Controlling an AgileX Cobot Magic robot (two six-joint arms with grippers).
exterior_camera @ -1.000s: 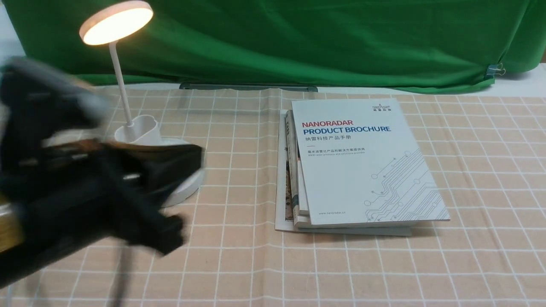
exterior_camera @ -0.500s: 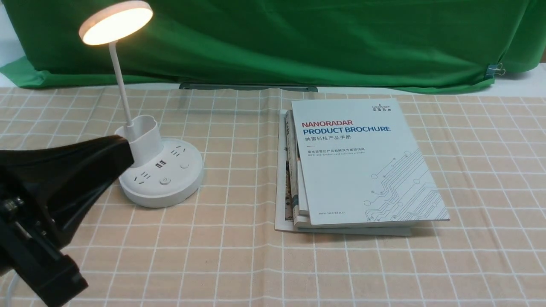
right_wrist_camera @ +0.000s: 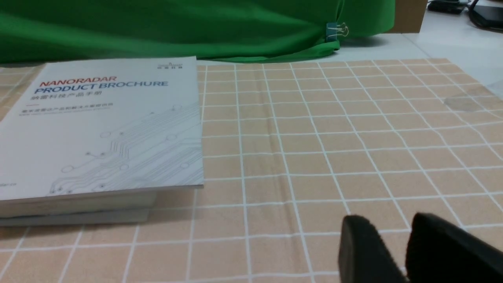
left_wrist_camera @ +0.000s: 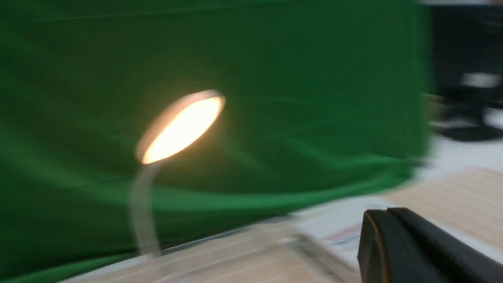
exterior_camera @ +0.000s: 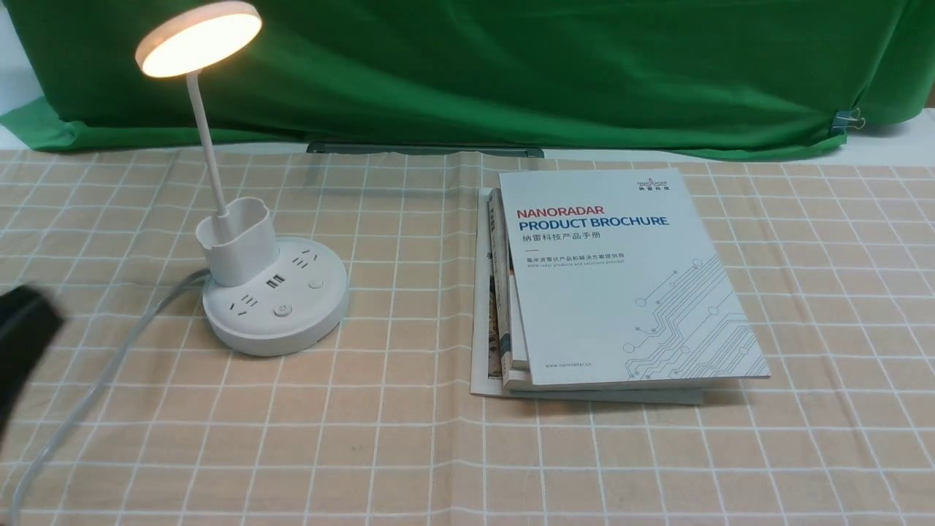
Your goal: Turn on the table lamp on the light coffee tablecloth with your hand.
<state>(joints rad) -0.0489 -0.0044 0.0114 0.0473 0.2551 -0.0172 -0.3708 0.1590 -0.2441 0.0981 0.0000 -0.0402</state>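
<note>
The white table lamp stands at the left on the light coffee tablecloth (exterior_camera: 409, 453). Its disc head (exterior_camera: 197, 36) glows warm, above the thin neck, the cup holder (exterior_camera: 237, 241) and the round base (exterior_camera: 274, 310) with sockets and buttons. Its grey cord (exterior_camera: 95, 380) runs off to the near left. My left gripper (exterior_camera: 18, 329) is a black blur at the left edge, well apart from the base. In the left wrist view its fingers (left_wrist_camera: 387, 214) lie together, empty, and the lit head (left_wrist_camera: 180, 125) is blurred. My right gripper (right_wrist_camera: 391, 220) hovers low over bare cloth, slightly open and empty.
A stack of brochures and books (exterior_camera: 621, 277) lies right of the lamp; it also shows in the right wrist view (right_wrist_camera: 102, 125). A green backdrop cloth (exterior_camera: 511, 73) hangs behind, with a binder clip (exterior_camera: 847, 120) at its right. A dark strip (exterior_camera: 424, 149) lies at the cloth's far edge.
My left arm has pulled back to the left, off the lamp base and almost out of the front view, uncovering the base and cord. The lamp is lit throughout.
</note>
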